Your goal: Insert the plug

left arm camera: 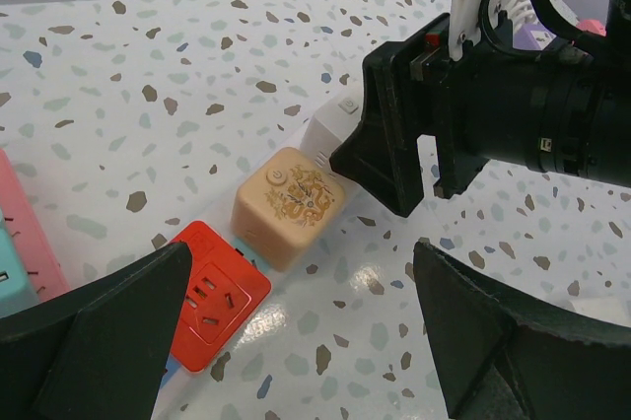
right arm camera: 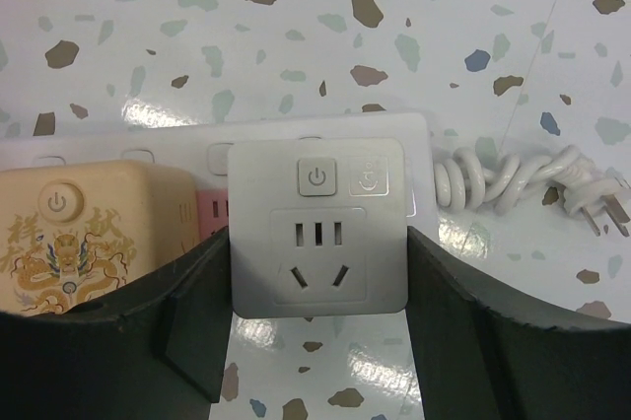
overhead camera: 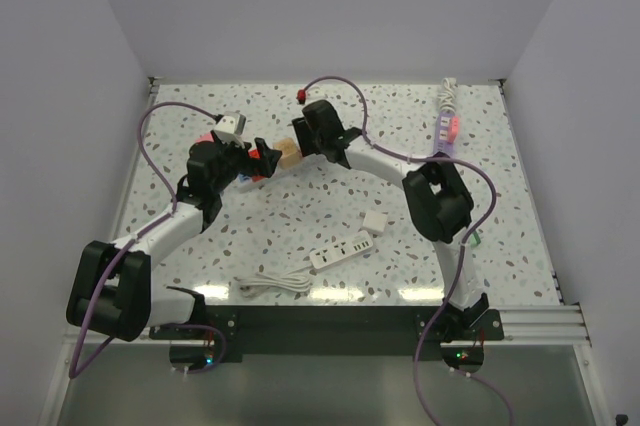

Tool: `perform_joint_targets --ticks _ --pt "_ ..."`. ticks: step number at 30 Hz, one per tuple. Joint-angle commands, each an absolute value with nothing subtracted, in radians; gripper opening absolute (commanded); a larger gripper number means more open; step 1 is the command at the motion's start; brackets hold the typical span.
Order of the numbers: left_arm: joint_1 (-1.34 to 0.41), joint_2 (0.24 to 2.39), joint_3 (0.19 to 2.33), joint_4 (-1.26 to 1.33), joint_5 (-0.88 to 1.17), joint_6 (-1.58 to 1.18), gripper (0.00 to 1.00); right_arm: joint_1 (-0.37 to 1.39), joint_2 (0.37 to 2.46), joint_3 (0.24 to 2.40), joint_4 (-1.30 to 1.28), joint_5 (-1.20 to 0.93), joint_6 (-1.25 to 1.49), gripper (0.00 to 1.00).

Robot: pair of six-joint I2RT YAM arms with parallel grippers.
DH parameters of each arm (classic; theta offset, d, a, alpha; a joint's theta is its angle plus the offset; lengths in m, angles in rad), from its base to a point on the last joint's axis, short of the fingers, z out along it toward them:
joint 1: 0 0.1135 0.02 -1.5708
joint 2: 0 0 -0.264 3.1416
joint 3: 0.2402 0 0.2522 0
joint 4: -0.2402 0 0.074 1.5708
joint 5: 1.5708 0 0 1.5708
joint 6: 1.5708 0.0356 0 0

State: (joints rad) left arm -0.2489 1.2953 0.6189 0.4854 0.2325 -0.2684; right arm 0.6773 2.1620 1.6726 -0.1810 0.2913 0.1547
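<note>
The right gripper (right arm camera: 315, 277) is clamped on the white adapter (right arm camera: 317, 198), one finger flat against each side, and holds it just to the right of the tan cube (right arm camera: 89, 233) with its socket face toward the wrist camera; this adapter looks to be the plug the task means; a white power strip (right arm camera: 340, 129) runs behind the tan cube and the adapter, its coiled cord (right arm camera: 493, 178) trailing off on the counter (right arm camera: 296, 35) on the side away from the tan cube; whether the prongs are already seated cannot be told, since the adapter's body hides them; the left gripper (left arm camera: 311, 336) hangs empty, fingers wide apart, on the tan cube's other side, above a red cube (left arm camera: 212, 304); I judge the pick-up done, with pressing home and letting go left.
</note>
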Motion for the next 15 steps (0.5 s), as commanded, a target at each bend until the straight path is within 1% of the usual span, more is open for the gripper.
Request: perform_joint_targets --ticks 1,5,15 --pt "-0.245 1.272 0.614 0.522 0.244 -0.247 1.0 0.678 2.243 1.575 -0.368 0.39 0.167 0.0" --pt "-0.245 1.269 0.614 0.519 0.244 -0.247 1.0 0.681 2.233 1.537 -0.348 0.371 0.181 0.0" --pt "-0.245 1.267 0.612 0.514 0.238 -0.242 1.0 0.683 2.26 1.525 -0.362 0.347 0.187 0.0"
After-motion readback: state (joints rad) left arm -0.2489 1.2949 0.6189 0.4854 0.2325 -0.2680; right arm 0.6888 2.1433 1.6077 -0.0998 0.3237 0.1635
